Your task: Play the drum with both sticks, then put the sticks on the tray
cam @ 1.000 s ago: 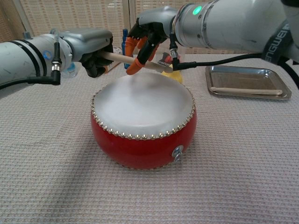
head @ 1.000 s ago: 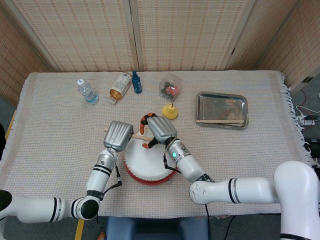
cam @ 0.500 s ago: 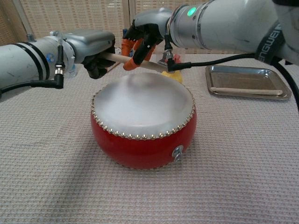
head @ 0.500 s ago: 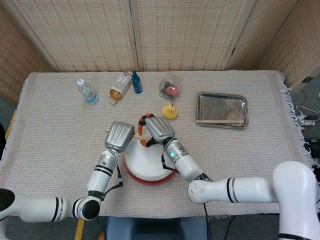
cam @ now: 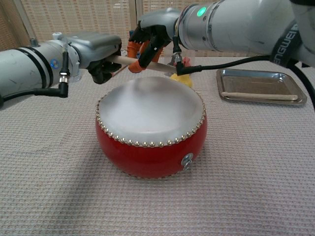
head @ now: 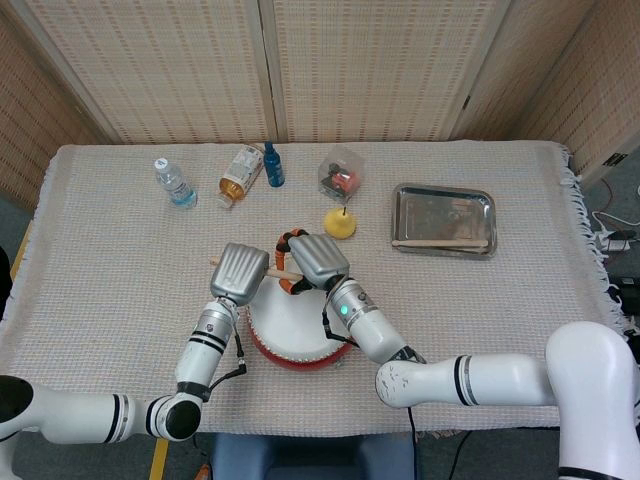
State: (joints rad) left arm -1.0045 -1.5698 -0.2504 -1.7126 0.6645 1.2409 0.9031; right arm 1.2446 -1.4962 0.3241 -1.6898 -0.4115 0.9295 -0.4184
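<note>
The red drum (head: 296,330) (cam: 150,129) with a white skin stands at the table's near middle. Over its far edge my left hand (head: 238,272) (cam: 101,51) grips one wooden drumstick (head: 282,272) (cam: 165,69), which points right across the drum. My right hand (head: 316,260) (cam: 153,32) reaches in from the right, and its orange-tipped fingers (cam: 132,49) curl around the same stick just beside the left hand. A second drumstick (head: 440,242) (cam: 258,97) lies in the metal tray (head: 443,208) (cam: 261,80) at the right.
Behind the drum sit a yellow object (head: 340,223) (cam: 184,79), a clear plastic box (head: 341,174), a small blue bottle (head: 272,165), a lying tea bottle (head: 240,174) and a water bottle (head: 174,183). A woven cloth covers the table.
My right hand's fingers, spread on either side of the stick a second ago, have drawn in around it and shifted slightly left. The left hand has barely moved.
</note>
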